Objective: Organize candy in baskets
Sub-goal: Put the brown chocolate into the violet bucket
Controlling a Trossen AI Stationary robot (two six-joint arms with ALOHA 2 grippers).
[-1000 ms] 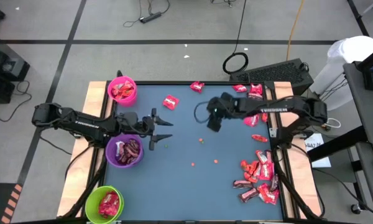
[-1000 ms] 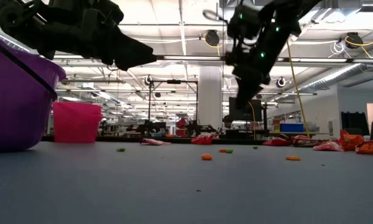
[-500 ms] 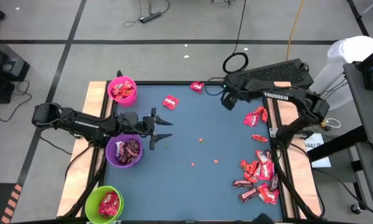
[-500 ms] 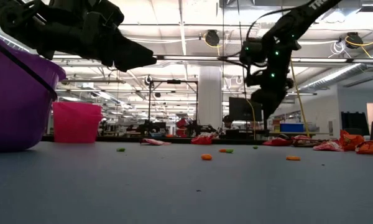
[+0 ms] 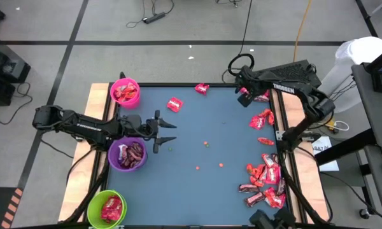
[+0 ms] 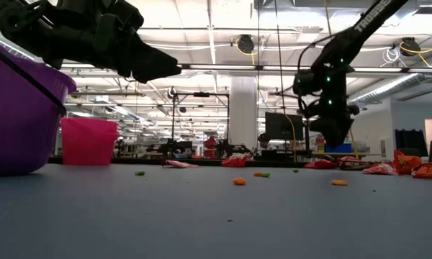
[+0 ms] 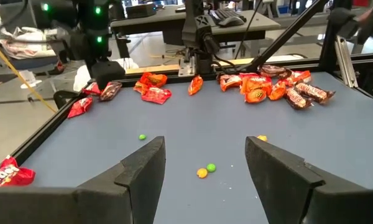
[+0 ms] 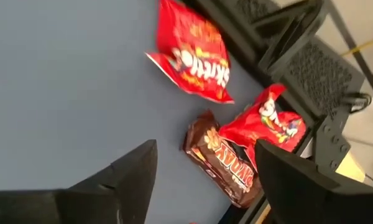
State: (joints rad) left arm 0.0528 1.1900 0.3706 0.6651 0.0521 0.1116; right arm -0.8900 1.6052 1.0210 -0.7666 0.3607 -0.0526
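Right pincer point(image 5: 243, 90) swung to far corner, open | candy point(image 8: 227, 160) below

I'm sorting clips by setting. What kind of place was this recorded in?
Probably a large open-plan robotics lab or workshop: long ceiling lights over rows of workbenches, monitors, and cables across a taped floor.

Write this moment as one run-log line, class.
right gripper: open, above brown candy at far right corner | left gripper: open, waiting beside purple basket
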